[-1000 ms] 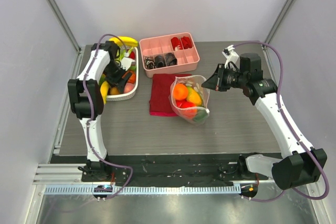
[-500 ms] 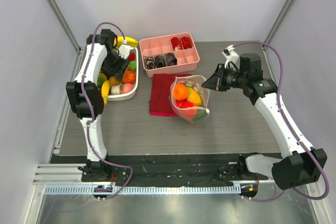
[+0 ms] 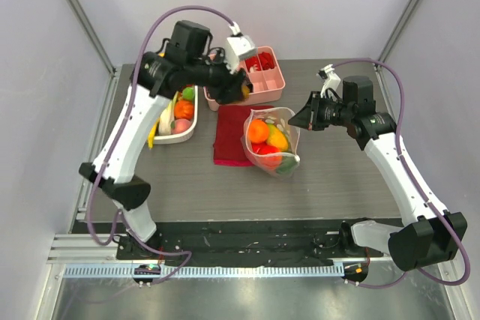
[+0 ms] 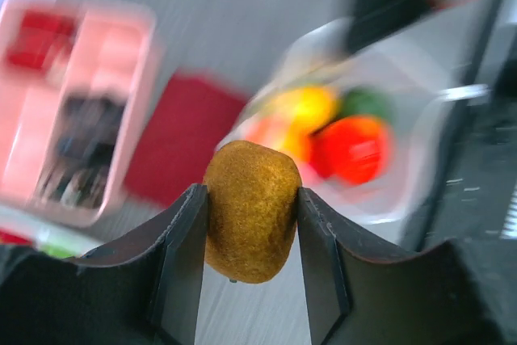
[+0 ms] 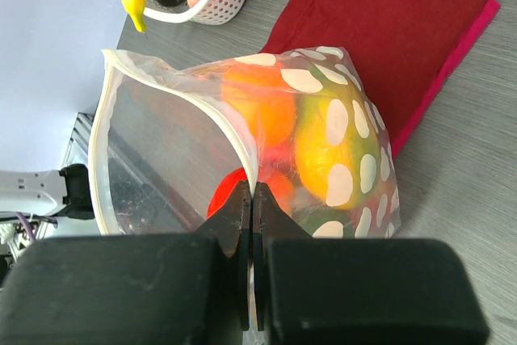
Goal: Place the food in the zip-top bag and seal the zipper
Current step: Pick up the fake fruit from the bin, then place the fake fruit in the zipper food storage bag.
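Note:
The dotted zip-top bag [image 3: 271, 142] stands open on the table, partly on the red cloth. It holds an orange [image 3: 258, 131], a yellow, a red and a green toy fruit. My right gripper [image 3: 293, 119] is shut on the bag's zipper rim [image 5: 246, 163] and holds the mouth open; the fruits show through the film [image 5: 323, 131]. My left gripper [image 3: 241, 90] is shut on a brown fuzzy kiwi-like fruit [image 4: 251, 209] and holds it in the air up and left of the bag, over the near edge of the pink tray. The bag looks blurred in the left wrist view [image 4: 388, 191].
A white basket [image 3: 187, 134] with more toy fruit and a banana stands at the left. The pink divided tray [image 3: 225, 61] is at the back. The dark red cloth [image 3: 227, 139] lies under the bag's left side.
My left arm has lifted out of the white basket and swung right toward the bag with the brown fruit in its jaws. The right arm and the bag have not moved.

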{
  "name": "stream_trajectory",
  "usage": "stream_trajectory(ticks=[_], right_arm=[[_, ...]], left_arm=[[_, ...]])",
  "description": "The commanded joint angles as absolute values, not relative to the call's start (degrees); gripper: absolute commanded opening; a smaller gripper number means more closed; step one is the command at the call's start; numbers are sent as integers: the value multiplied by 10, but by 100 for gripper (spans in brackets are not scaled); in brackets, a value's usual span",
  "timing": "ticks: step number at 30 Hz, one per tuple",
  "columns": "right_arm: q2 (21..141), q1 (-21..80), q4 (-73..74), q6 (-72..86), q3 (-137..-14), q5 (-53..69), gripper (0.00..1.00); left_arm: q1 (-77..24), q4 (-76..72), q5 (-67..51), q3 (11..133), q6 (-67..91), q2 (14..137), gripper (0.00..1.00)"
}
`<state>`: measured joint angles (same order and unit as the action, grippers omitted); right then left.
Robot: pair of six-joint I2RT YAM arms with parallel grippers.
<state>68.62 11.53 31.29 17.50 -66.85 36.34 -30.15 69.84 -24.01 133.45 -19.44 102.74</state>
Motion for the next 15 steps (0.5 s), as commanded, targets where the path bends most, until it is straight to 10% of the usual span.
stream_trajectory(ticks=[1, 15], right_arm=[[678, 118, 294, 156, -678, 363, 1], [665, 118, 302, 145, -676, 365, 1]], left_arm=[[-369, 607, -296, 1327, -116, 983, 48], [-500, 591, -236, 1261, -103, 1063, 45]])
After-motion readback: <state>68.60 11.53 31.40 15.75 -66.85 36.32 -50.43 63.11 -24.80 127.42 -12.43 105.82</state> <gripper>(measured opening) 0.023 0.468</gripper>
